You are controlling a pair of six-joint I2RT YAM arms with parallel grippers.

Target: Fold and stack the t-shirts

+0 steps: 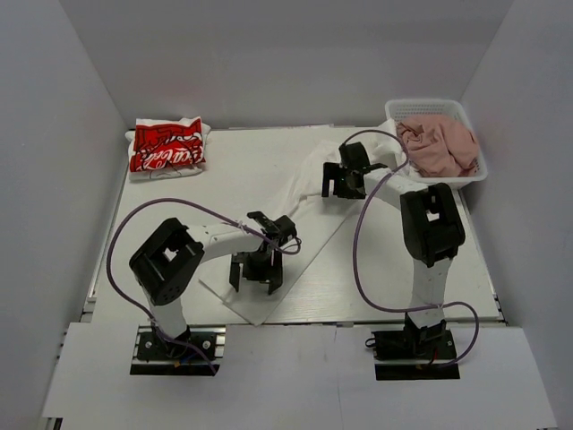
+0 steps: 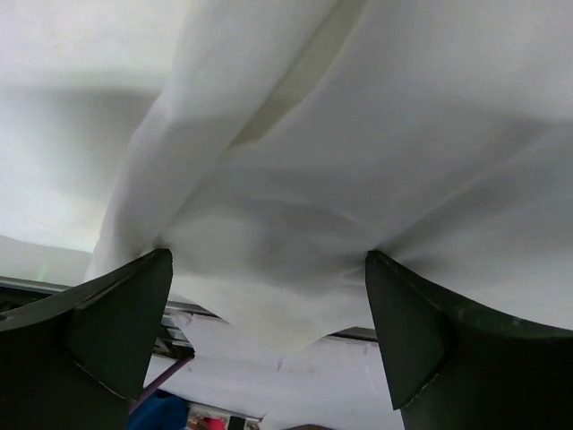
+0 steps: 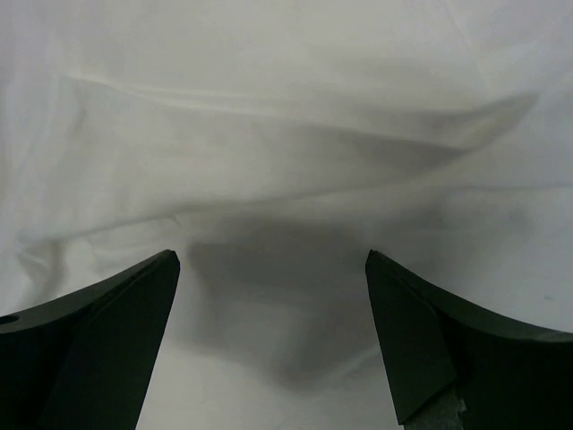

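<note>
At the far left corner of the table (image 1: 242, 166) the red-print shirt (image 1: 166, 146) is lying folded, well apart from both arms; its print is showing white script on red that looks like Coca-Cola lettering, though it is too small to read with certainty; moving right, the left gripper (image 1: 255, 279) is pointing down over the near end of the white shirt (image 1: 318, 224), which is stretching diagonally across the table's middle from the near left toward the far right; in the left wrist view the fingers (image 2: 116, 322) are standing wide apart, so nothing is being clamped, and a rumpled edge of the white cloth is hanging in the gap between them, reaching both inner faces; whether it is pressing on them I cannot tell; further right, the right gripper (image 1: 342, 186) is hovering over the far end of the same shirt; its wrist view is showing both fingers (image 3: 98, 340) spread wide as well, with creased white cloth lying beneath and between them, and whether the tips are touching it cannot be told; at the far right the pink shirt (image 1: 439, 145) is sitting bunched inside the basket (image 1: 430, 104), just beyond the right gripper; counted, there are three shirts, two grippers and one basket; no chest print or other writing is showing on the white shirt in these views.
</note>
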